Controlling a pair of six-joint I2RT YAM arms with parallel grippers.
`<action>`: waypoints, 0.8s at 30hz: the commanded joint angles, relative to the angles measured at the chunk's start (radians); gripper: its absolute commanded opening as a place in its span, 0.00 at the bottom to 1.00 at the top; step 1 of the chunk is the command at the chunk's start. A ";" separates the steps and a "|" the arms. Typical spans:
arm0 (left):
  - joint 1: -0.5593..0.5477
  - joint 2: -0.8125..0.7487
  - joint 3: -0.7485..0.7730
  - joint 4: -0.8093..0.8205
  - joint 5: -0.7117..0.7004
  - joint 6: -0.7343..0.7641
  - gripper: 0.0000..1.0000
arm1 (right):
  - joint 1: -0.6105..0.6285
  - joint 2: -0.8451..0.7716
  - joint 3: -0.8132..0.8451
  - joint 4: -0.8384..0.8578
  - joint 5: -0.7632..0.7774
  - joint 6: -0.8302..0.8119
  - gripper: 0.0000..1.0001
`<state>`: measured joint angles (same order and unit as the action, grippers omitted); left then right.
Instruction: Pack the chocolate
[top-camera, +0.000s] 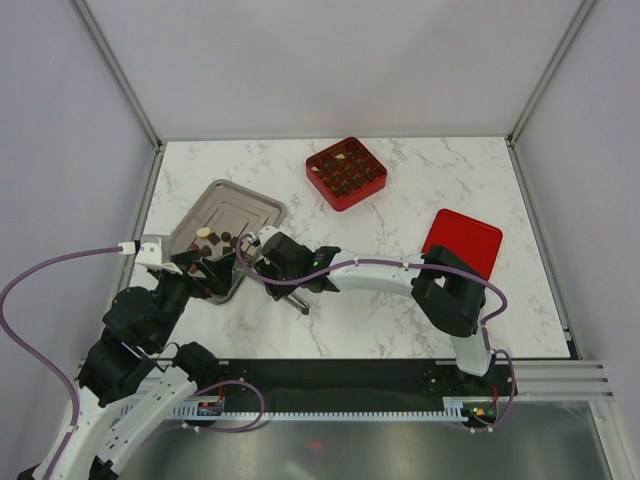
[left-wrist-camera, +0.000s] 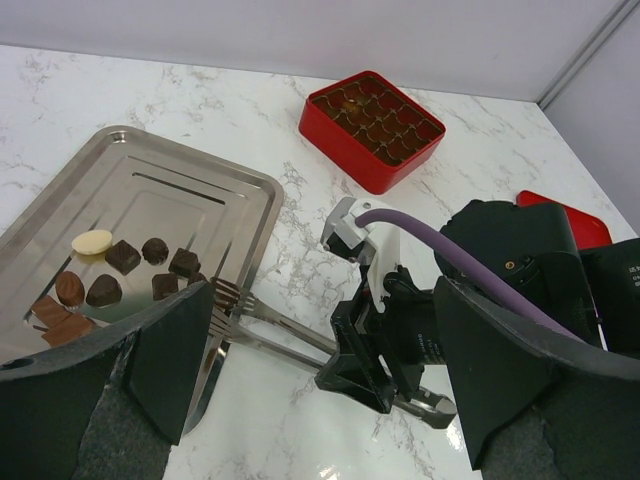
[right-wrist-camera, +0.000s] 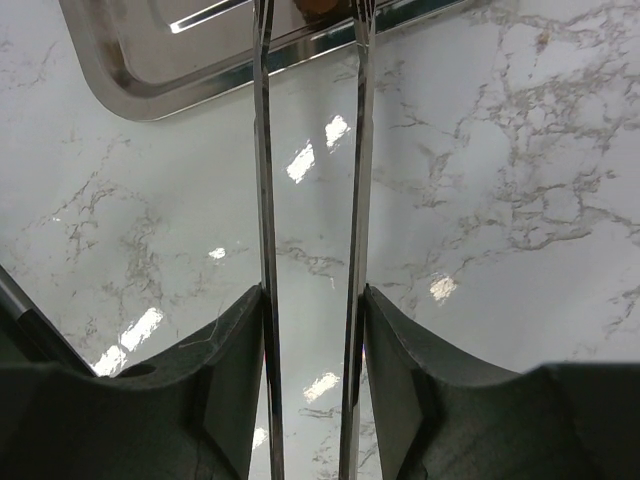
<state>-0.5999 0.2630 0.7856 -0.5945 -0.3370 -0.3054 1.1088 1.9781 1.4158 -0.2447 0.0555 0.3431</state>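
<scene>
The chocolate (left-wrist-camera: 125, 270) is several small dark pieces and one pale piece lying on a steel tray (left-wrist-camera: 150, 190), also visible from above as the chocolate (top-camera: 213, 240) on the tray (top-camera: 240, 205). My right gripper (right-wrist-camera: 312, 340) is shut on metal tongs (right-wrist-camera: 264, 200), whose tips reach the tray rim (right-wrist-camera: 150, 90). The left wrist view shows the tongs (left-wrist-camera: 275, 328) with their toothed tips spread at the rim. My left gripper (left-wrist-camera: 325, 390) hovers open beside the tray's near corner with nothing between its fingers (left-wrist-camera: 160, 360). From above, the right gripper (top-camera: 287, 262) is just right of the left gripper (top-camera: 205, 268).
A red gridded box (top-camera: 346, 172) stands at the back centre, seen too as the box (left-wrist-camera: 372, 128). Its red lid (top-camera: 462, 243) lies to the right, partly under the right arm. A purple cable (left-wrist-camera: 450, 250) runs along the right wrist.
</scene>
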 joint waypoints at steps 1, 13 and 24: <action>0.002 -0.010 0.000 0.044 -0.019 -0.001 1.00 | 0.002 -0.010 0.054 0.007 0.053 -0.018 0.49; 0.002 -0.015 -0.002 0.044 -0.022 0.000 1.00 | 0.002 0.010 0.083 -0.010 0.015 -0.021 0.48; 0.002 -0.016 -0.002 0.044 -0.027 0.000 1.00 | 0.002 0.031 0.118 -0.048 0.027 -0.021 0.44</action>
<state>-0.5999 0.2577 0.7849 -0.5945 -0.3389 -0.3054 1.1088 1.9987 1.4879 -0.2924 0.0765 0.3283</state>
